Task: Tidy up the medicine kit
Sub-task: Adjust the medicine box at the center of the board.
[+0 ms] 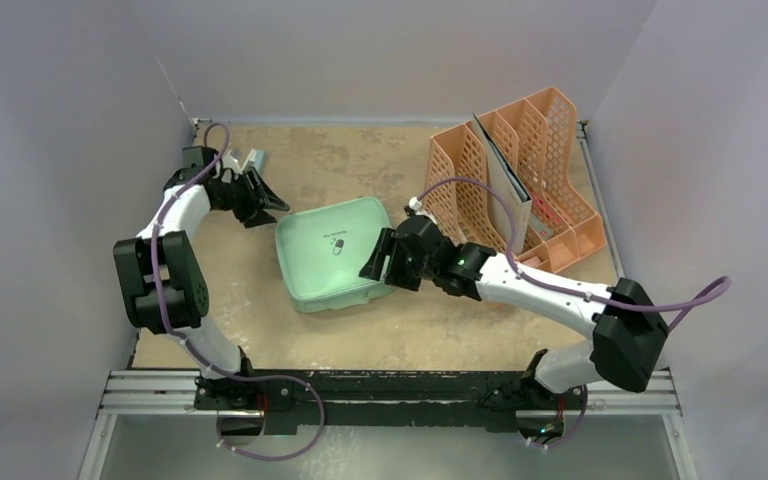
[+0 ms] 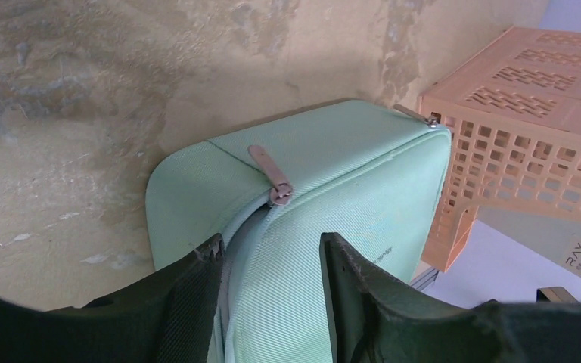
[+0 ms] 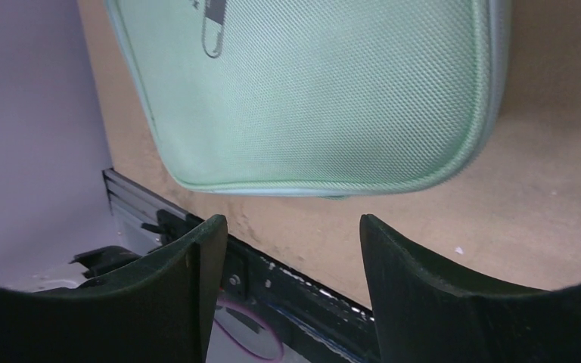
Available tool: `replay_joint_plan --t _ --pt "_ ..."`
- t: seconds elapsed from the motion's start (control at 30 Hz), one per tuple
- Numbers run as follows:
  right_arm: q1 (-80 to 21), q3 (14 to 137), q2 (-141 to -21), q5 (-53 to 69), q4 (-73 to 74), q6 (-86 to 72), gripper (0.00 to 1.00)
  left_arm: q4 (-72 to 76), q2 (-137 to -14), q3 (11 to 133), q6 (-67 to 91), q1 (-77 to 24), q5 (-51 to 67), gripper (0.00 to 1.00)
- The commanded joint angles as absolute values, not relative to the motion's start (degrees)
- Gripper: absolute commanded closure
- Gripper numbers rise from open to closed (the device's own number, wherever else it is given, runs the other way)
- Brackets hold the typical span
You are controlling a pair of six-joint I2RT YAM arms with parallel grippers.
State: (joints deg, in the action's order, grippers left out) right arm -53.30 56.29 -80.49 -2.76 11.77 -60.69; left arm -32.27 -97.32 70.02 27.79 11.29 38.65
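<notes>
The medicine kit (image 1: 335, 255) is a mint-green zipped case with a pill icon (image 1: 338, 246), lying mid-table. My left gripper (image 1: 272, 210) is at its far-left corner. In the left wrist view the kit (image 2: 333, 174) runs down between the fingers and fills the gap. One finger sits at the parted zip seam below the zipper pull (image 2: 280, 193), and the left gripper (image 2: 271, 242) is still closing on the lid edge. My right gripper (image 1: 378, 262) hovers at the kit's right side. It stands open (image 3: 291, 221) with the kit (image 3: 310, 98) beyond its fingertips and nothing between them.
A peach mesh file rack (image 1: 520, 190) stands at the back right, close to the kit's far corner (image 2: 529, 151), with a grey folder (image 1: 505, 185) in one slot. White walls enclose the table on three sides. The black rail (image 1: 390, 385) runs along the near edge.
</notes>
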Motion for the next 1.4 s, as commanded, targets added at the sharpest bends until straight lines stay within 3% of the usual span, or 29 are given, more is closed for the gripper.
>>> replay_joint_plan --t 0.0,0.2,0.33,0.43,0.67,0.83,1.1,1.37 --pt "-53.53 55.99 -81.70 -3.25 4.44 -65.85 0.34 -34.82 -99.79 72.44 24.43 11.69 38.04 0.54" --pt "-53.56 57.57 -84.85 -3.37 5.08 -64.80 0.37 -38.73 -99.05 72.21 21.83 11.62 33.68 0.65" --pt "-53.44 60.28 -85.29 -7.45 9.27 -61.50 0.40 -40.03 -97.08 70.57 20.64 11.51 31.46 0.80" --pt "-53.42 60.68 -84.17 -8.26 10.78 -62.63 0.40 -40.09 -96.27 68.96 19.99 11.15 31.59 0.81" --pt "-53.53 58.28 -79.10 -11.49 15.00 -66.10 0.28 -41.09 -96.39 67.91 19.01 11.01 32.40 0.91" --pt "-53.52 52.69 -77.74 -8.73 11.85 -68.21 0.30 -41.30 -94.39 66.50 18.82 10.03 31.26 0.93" --pt "-53.51 54.66 -81.78 -7.54 10.35 -67.46 0.32 -39.29 -91.34 61.92 21.12 9.71 29.27 0.94" --pt "-50.89 57.11 -85.69 -4.76 1.83 -53.65 0.37 -37.27 -88.02 57.57 23.24 8.59 28.93 0.94"
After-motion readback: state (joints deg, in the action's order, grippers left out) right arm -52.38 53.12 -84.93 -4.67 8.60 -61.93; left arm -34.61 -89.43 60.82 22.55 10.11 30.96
